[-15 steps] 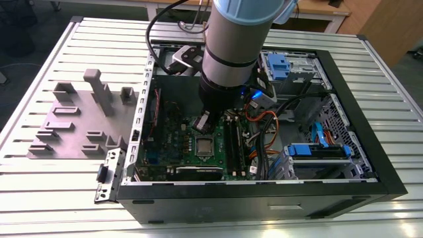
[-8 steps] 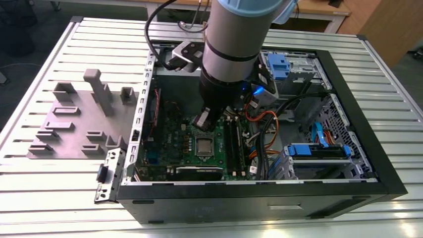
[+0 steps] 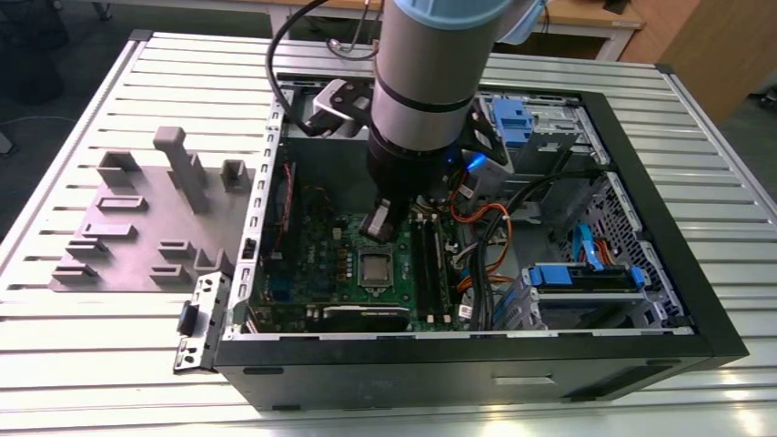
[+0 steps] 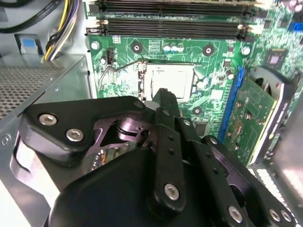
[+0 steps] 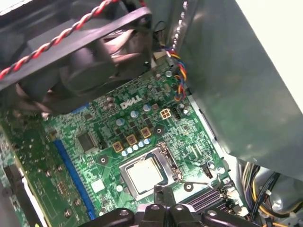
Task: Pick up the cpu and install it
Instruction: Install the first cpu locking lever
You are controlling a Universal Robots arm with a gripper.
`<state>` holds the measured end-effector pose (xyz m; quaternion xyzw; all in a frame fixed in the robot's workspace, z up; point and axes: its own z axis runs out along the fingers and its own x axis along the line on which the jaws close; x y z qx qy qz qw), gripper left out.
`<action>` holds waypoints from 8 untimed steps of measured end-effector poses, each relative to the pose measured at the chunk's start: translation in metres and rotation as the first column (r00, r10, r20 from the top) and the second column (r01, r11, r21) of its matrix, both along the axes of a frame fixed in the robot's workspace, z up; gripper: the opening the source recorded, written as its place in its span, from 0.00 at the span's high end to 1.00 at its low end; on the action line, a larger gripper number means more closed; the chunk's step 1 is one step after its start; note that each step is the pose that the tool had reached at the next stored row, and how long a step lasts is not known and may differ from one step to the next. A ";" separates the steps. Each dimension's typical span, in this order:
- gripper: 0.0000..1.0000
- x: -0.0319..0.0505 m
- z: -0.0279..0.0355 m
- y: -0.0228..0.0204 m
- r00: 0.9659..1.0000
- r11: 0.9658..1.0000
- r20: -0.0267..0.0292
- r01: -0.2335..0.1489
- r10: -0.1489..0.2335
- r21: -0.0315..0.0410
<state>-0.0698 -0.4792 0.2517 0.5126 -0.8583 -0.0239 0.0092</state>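
In the exterior view we see the grey robot arm reaching down into the open black computer case (image 3: 680, 273), which lies on the ribbed metal tabletop (image 3: 109, 364). The black claw (image 3: 378, 223) hangs just above the green motherboard (image 3: 327, 264), close over the rectangular silver socket frame (image 3: 375, 266). The claw is shut. A grey plastic fixture with upright blocks (image 3: 146, 218) sits on the tabletop at the exterior view's left, close beside the case.

In the second wrist view the small flat square cpu with its silvery metal top (image 4: 171, 79) lies inside the socket frame (image 4: 142, 78), seemingly already seated. The claw's dark fingers (image 4: 163, 97) end just beside it, and nothing is visibly held between them.

In the first wrist view the cpu (image 5: 144, 173) again rests flat in the socket frame (image 5: 168, 156), the claw (image 5: 163, 201) near one edge of it.

We judge the chip to be light, rigid and smooth, with a delicate underside; it is best taken by two opposite edges, kept level, and pressed only gently.
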 end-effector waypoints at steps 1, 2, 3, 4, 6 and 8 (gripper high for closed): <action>0.89 0.0000 0.0000 0.0000 1.000 1.000 0.002 -0.014 0.014 0.000; 0.89 0.0000 0.0000 0.0000 1.000 1.000 0.003 -0.028 0.028 0.000; 0.89 0.0000 -0.0001 0.0000 0.999 0.999 0.005 -0.042 0.042 0.000; 0.89 0.0000 -0.0001 0.0000 0.998 0.998 0.006 -0.056 0.056 0.000; 0.89 0.0000 0.0001 0.0000 0.997 0.997 0.008 -0.075 0.075 0.000; 0.89 0.0000 0.0021 0.0001 0.997 0.997 0.010 -0.079 0.079 0.001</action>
